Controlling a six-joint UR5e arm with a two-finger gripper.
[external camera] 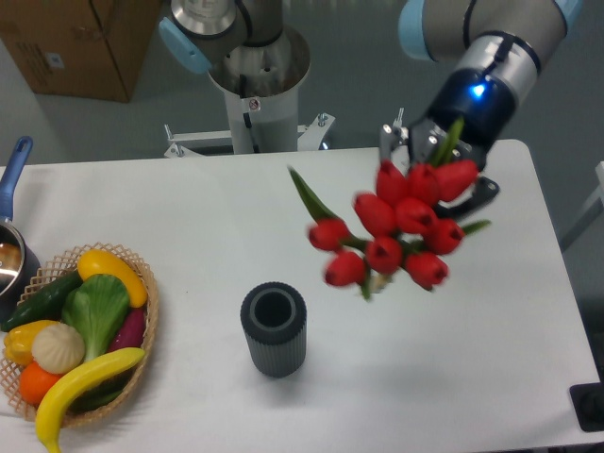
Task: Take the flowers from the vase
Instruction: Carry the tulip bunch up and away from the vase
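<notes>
Nine or so red flowers [401, 226] are being held clamped in the gripper [442, 156], hanging just below-left of it. Extraction is being judged complete: the vase [274, 329] is standing empty, well apart, lower left.

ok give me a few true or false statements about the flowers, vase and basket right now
1. The flowers are out of the vase, held up by the pincer. True.
2. The vase lies on its side. False: it stands upright on the table, its opening empty.
3. The basket sits right of the vase. False: it sits at the left edge of the table.
4. The flower heads are red. True.
5. The basket holds vegetables, including a yellow banana-like piece. True.
</notes>
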